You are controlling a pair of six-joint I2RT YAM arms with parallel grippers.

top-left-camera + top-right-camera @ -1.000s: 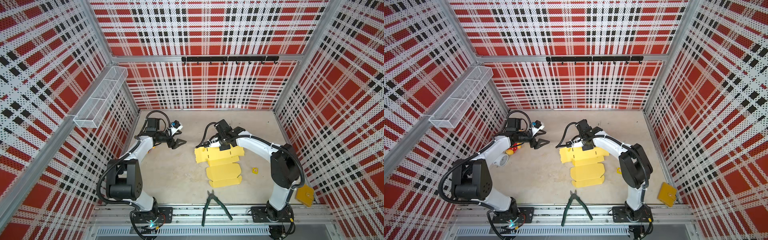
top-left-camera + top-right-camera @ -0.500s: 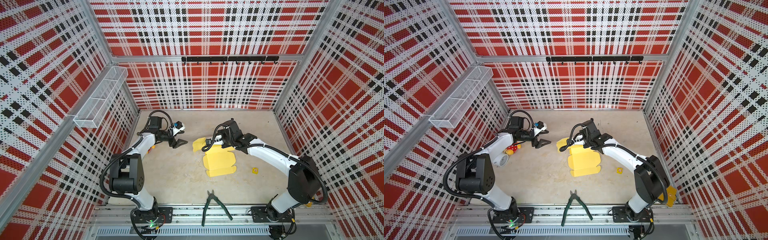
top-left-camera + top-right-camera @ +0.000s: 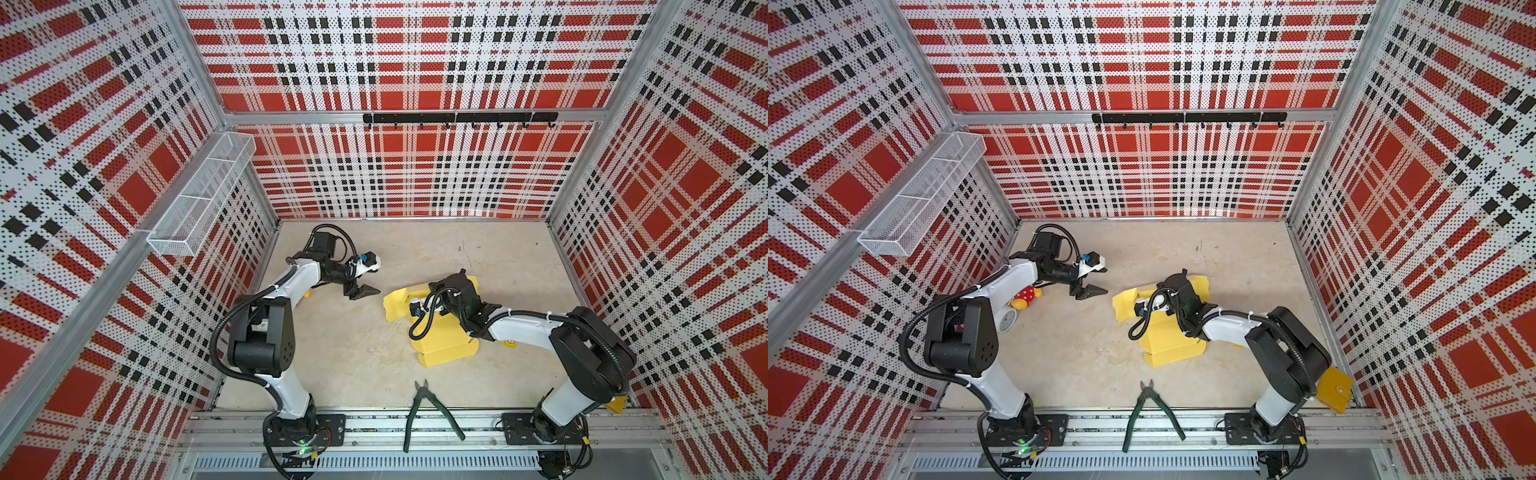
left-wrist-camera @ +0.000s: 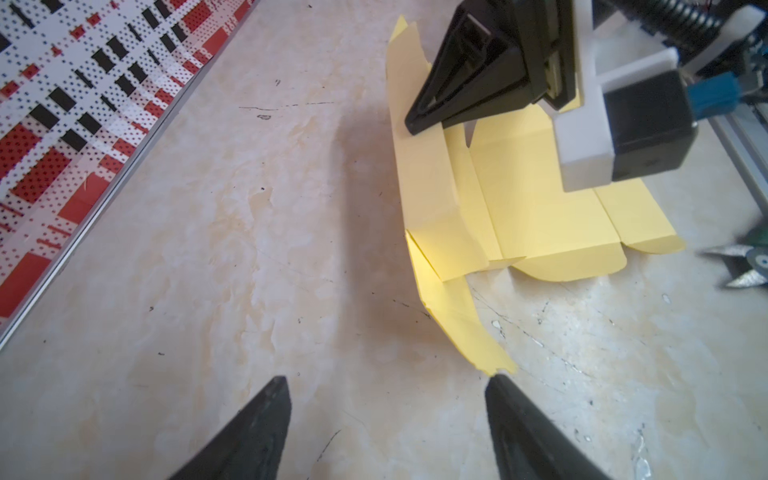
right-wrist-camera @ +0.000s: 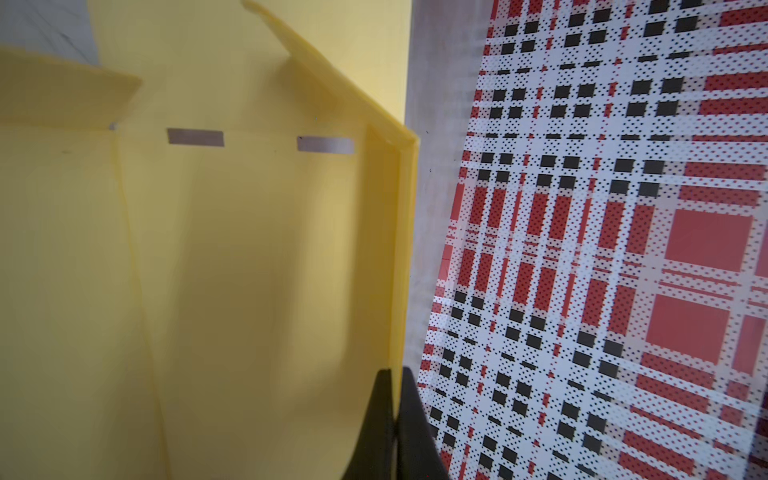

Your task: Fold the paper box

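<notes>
Beige tabletop [image 3: 345, 357] carries the paper box [image 3: 442, 347] right of centre, half raised. Right gripper [image 5: 394, 395] is clamped on one upright wall edge. Left gripper [image 4: 386, 380] hangs agape, near a loose flap. Probably light, floppy card that creases easily: pinch near fold lines.

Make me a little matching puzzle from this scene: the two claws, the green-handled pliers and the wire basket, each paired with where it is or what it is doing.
Things
1. left gripper
2. right gripper
3. green-handled pliers
4. white wire basket

Places and states
A. mounted on the left wall
B. shut on an edge of the paper box
C. open, gripping nothing
D. lying at the front, handles across the metal rail

Pairs: 1-C, 2-B, 3-D, 4-A.
</notes>
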